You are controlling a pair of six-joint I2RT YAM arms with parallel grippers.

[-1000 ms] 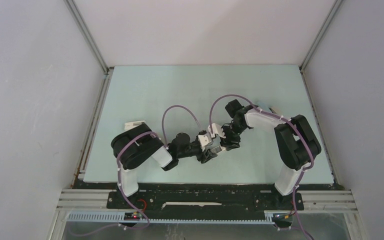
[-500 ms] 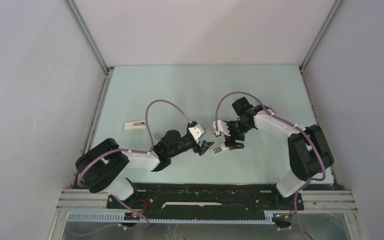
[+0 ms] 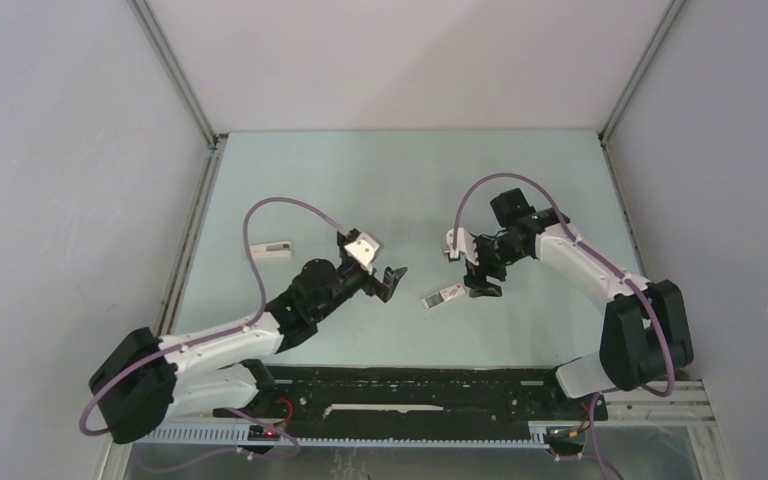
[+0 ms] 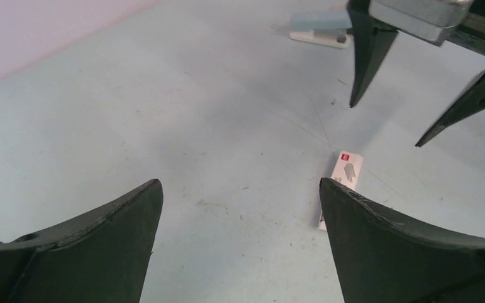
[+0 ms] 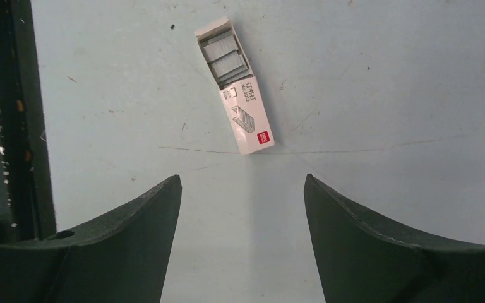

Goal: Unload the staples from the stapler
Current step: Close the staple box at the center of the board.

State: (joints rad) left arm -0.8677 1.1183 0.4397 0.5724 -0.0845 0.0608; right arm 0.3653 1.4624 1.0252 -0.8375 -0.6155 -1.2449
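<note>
A small white printed box (image 5: 247, 117) lies flat on the pale green table, its tray pulled out at one end. Grey blocks of staples (image 5: 226, 58) sit in that tray. From above, the box (image 3: 444, 296) lies between my two grippers and neither touches it. My left gripper (image 3: 392, 282) hangs open and empty to the box's left, and the box (image 4: 344, 170) shows just past its right finger. My right gripper (image 3: 480, 282) is open and empty just right of the box. A pale stapler (image 4: 319, 30) lies farther back; the right arm hides it from above.
A white oblong thing (image 3: 270, 250) lies near the table's left edge; I cannot tell from here what it is. The right gripper's dark fingers (image 4: 363, 63) hang in the left wrist view. Grey walls enclose the table on three sides.
The two grippers were together at the table's middle front. Both have opened and drawn apart, left arm to the left, right arm to the right, leaving the box on the table.
</note>
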